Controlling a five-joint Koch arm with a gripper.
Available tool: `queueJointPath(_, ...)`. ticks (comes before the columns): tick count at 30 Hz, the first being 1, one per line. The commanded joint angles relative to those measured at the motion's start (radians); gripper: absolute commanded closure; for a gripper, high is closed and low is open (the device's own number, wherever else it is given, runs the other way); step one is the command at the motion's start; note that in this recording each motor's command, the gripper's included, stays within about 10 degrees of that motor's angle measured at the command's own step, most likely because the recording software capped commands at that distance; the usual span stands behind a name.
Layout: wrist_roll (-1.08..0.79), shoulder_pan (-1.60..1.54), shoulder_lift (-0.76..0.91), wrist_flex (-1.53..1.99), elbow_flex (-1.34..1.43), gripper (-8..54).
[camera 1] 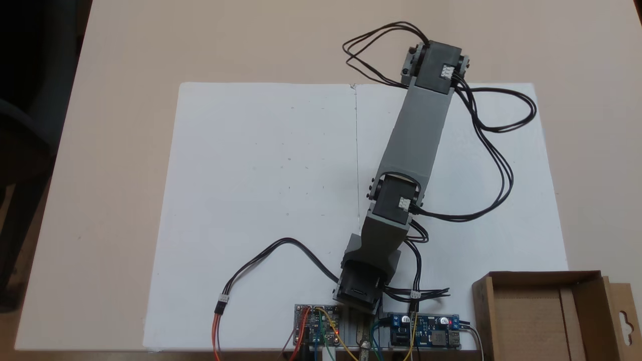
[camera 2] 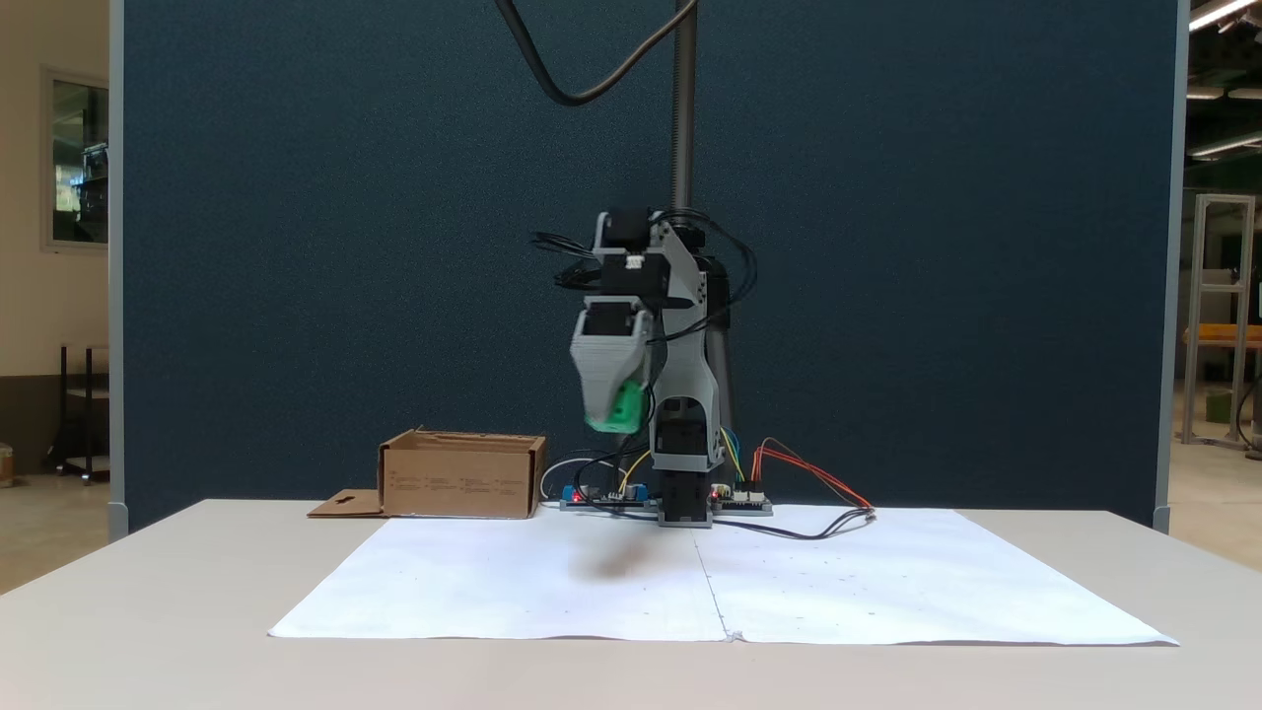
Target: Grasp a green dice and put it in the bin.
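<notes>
The green dice (camera 2: 621, 407) hangs well above the table, pinched at the tip of my gripper (camera 2: 618, 418), which points downward and is shut on it. A blurred shadow lies on the paper below it. The arm (camera 1: 419, 135) stretches over the right half of the paper and covers the gripper from above. The bin (camera 1: 482, 311) is a shallow brown cardboard box at the bottom right of one fixed view, beside the arm's base. In the other fixed view the bin (camera 2: 461, 483) stands to the left of the base, lower than the dice and apart from it.
Two white paper sheets (camera 1: 261, 200) cover the middle of the beige table. Circuit boards (camera 1: 426, 336) and loose cables (camera 1: 496, 165) lie around the arm's base (camera 2: 685, 493). A dark blue partition (camera 2: 296, 247) and a metal pole (camera 2: 683, 99) stand behind.
</notes>
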Motion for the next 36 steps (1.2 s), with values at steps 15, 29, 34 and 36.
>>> queueJointPath(15, -0.143, 0.747, 0.133, -0.060, -0.066, 33.8)
queueJointPath(29, -0.308, 1.399, 0.141, -0.189, -0.066, 33.8)
queueJointPath(34, -0.339, 1.494, 0.060, -0.184, -0.052, 33.8)
queueJointPath(36, -0.344, 1.491, 0.046, -0.184, 0.011, 33.8)
